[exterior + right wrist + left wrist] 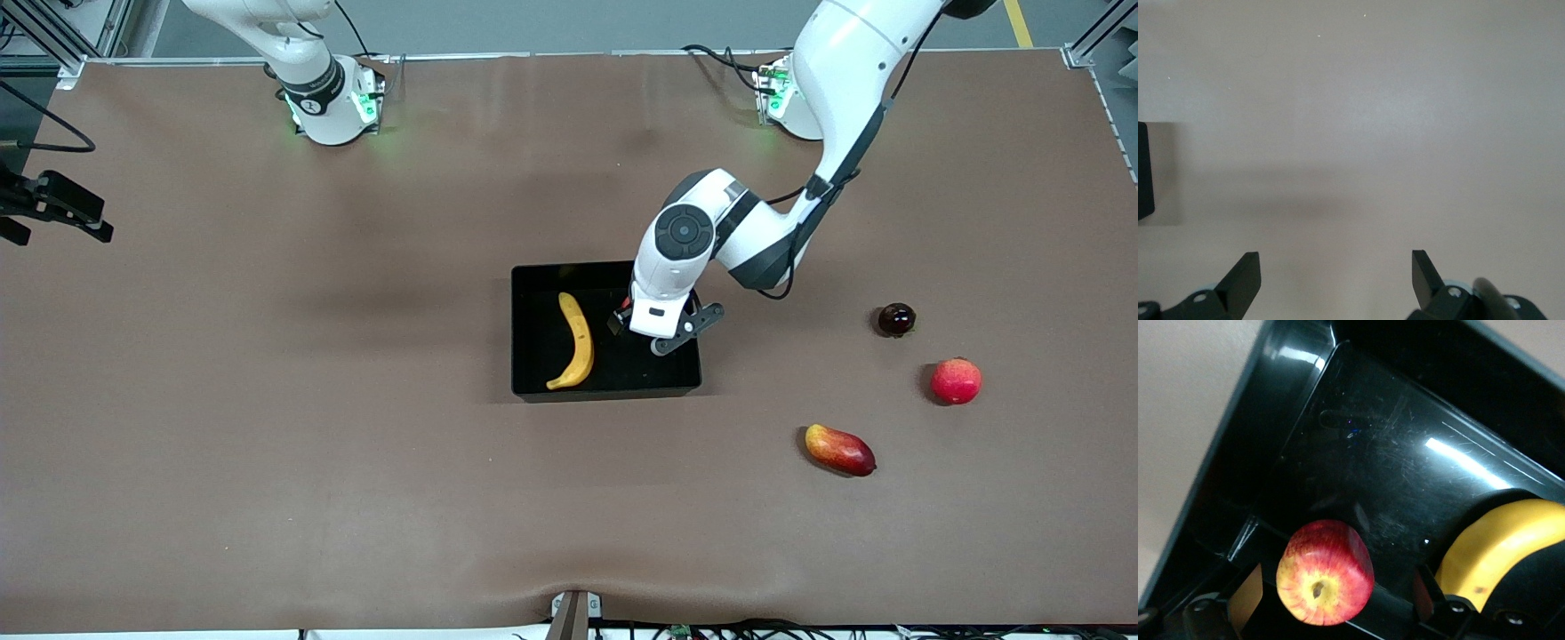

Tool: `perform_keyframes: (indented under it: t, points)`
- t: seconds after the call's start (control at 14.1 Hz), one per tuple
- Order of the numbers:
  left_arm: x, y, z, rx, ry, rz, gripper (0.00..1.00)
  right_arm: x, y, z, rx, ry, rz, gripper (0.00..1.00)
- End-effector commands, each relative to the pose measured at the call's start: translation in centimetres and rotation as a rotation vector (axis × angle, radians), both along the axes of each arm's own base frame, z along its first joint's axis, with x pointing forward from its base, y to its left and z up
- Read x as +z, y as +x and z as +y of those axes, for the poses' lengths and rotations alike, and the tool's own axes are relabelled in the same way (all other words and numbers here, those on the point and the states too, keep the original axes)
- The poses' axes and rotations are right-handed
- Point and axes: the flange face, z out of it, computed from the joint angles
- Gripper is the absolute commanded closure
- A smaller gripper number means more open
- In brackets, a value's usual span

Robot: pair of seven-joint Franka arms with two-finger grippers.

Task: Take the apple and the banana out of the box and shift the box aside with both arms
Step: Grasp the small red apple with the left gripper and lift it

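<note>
The black tray (533, 293) lies at the table's middle with the yellow banana (576, 342) in it, toward the right arm's end. My left gripper (655, 334) hangs low over the tray's other end. In the left wrist view the red apple with yellow streaks (1325, 572) rests on the tray floor (1405, 473) between my left gripper's (1333, 600) fingers, a gap on each side, so it is open. The banana (1498, 550) lies beside it. My right gripper (1335, 259) is open and empty over bare table; its fingers show at the far left edge of the front view.
Toward the left arm's end lie a small dark round fruit (896, 318), a pinkish-red round fruit (956, 380) and a red-and-yellow mango (840, 450). A corner of the tray (1143, 170) shows in the right wrist view.
</note>
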Motion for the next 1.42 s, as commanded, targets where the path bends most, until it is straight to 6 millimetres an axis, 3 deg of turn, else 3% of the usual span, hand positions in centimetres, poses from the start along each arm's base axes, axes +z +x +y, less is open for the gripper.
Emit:
perform_keyframes:
  t: [0.0, 0.35, 0.5, 0.64, 0.71, 0.78, 1.06, 1.2, 1.35]
  points:
    - [-1.6, -0.2, -0.5, 0.025, 0.001, -0.005, 0.00, 0.9, 0.3, -0.6, -0.019, -0.019, -0.015, 0.00]
    - [-3.4, -1.3, -1.4, 0.014, 0.010, 0.025, 0.02, 0.9, 0.3, -0.6, -0.017, -0.017, -0.015, 0.00]
    - [-3.5, -1.6, -1.5, 0.004, 0.017, 0.030, 0.35, 0.9, 0.3, -0.6, -0.017, -0.017, -0.015, 0.00]
    - [-2.3, -1.2, -1.6, 0.002, 0.014, 0.016, 0.90, 0.8, 0.4, -0.6, -0.017, -0.017, -0.014, 0.00]
    - [-1.2, -0.6, -1.0, 0.003, 0.024, 0.013, 1.00, 0.7, 0.4, -0.6, -0.017, -0.017, -0.011, 0.00]
    - [0.7, 0.0, -1.0, 0.002, 0.032, 0.000, 1.00, 0.7, 0.4, -0.6, -0.016, -0.017, -0.011, 0.00]
    - [12.9, 4.0, 0.9, -0.055, 0.083, -0.045, 1.00, 0.6, 0.5, -0.6, -0.017, -0.014, -0.009, 0.00]
    - [17.4, 6.3, 5.3, -0.101, 0.081, -0.087, 1.00, 0.4, 0.6, -0.5, -0.015, -0.012, -0.006, 0.00]
    - [18.9, 8.1, 10.1, -0.182, 0.090, -0.087, 1.00, 0.4, 0.6, -0.4, -0.015, -0.008, -0.005, 0.00]
